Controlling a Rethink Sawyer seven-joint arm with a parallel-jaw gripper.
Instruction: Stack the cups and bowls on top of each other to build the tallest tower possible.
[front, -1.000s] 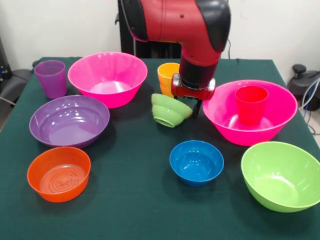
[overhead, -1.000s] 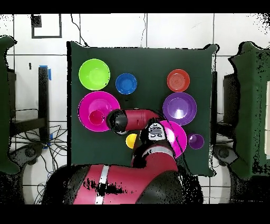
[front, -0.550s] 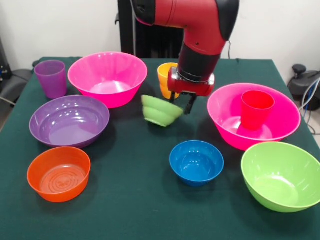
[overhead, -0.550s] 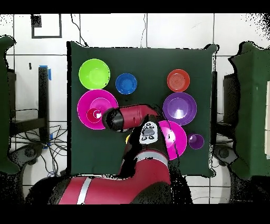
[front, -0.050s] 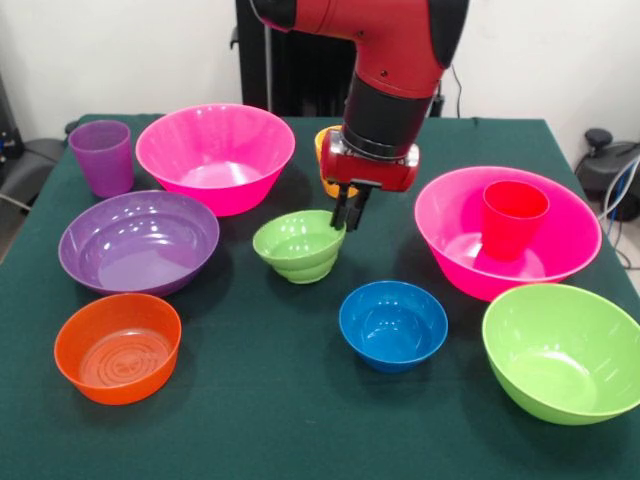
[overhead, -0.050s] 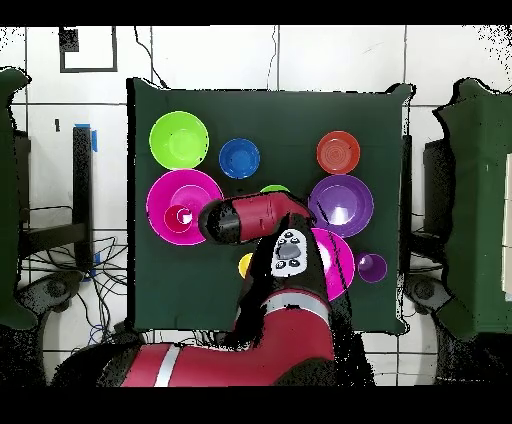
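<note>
My gripper (front, -0.050s: 343, 213) is shut on the right rim of the small green bowl (front, -0.050s: 298, 245), which stands mouth-up and a little tilted at the middle of the table; the overhead view shows only a sliver of this bowl (overhead, -0.050s: 274, 188) past the arm. The yellow-orange cup (front, -0.050s: 325, 148) stands just behind the gripper, mostly hidden. A red cup (front, -0.050s: 514, 219) stands upright inside the right pink bowl (front, -0.050s: 560, 200). The purple cup (front, -0.050s: 101, 157) stands at the far left beside the other pink bowl (front, -0.050s: 215, 157).
A purple bowl (front, -0.050s: 139, 241) and an orange bowl (front, -0.050s: 118, 346) lie on the left. The blue bowl (front, -0.050s: 392, 324) sits in front of the green one, and the lime bowl (front, -0.050s: 560, 352) is at the near right. The table's cloth (front, -0.050s: 250, 420) is dark green.
The small green bowl, held tipped on its side a second ago, has been swung left and down and now stands mouth-up. The gripper has shifted left with it.
</note>
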